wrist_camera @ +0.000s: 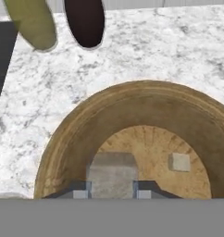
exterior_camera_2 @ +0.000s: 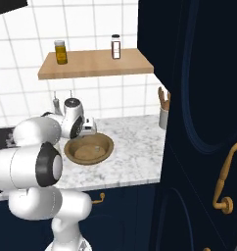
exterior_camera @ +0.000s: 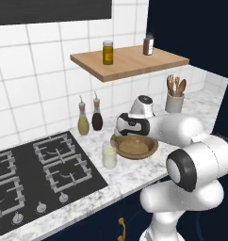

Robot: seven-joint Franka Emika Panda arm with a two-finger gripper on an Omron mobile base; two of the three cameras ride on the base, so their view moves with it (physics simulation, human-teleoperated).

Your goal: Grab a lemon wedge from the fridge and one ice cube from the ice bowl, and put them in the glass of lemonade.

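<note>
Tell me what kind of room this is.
A home kitchen, rendered. Gas hob set in a marble counter, white tile wall, jars on a wooden shelf, utensil crock, navy cabinets.

The white-grey marbled stone counter [exterior_camera: 134, 174] carries a round wooden bowl [exterior_camera: 134, 146], a clear tumbler of pale liquid [exterior_camera: 109, 156], and two spouted bottles [exterior_camera: 83, 123].
</note>
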